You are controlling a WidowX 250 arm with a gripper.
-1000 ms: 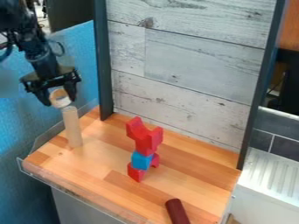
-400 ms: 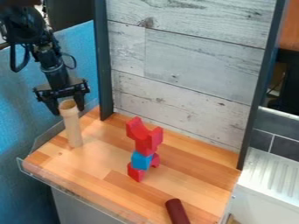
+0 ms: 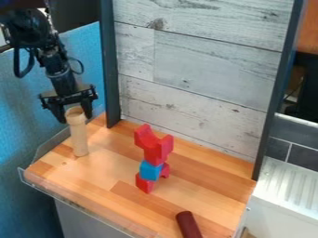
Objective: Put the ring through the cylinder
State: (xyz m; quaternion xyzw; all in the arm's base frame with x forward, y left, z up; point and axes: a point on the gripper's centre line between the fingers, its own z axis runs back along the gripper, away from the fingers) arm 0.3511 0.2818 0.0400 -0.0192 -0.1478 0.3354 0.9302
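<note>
Letting go of the pale wooden ring (image 3: 76,119) with the black pincer (image 3: 74,115), at the top of the upright pale wooden cylinder (image 3: 79,139), left side of the worktop (image 3: 115,172). Could easily topple it by pushing down off-centre tbh.

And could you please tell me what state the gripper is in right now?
Gripper: open, letting go of the pale wooden ring, at the top of the upright cylinder.
</note>
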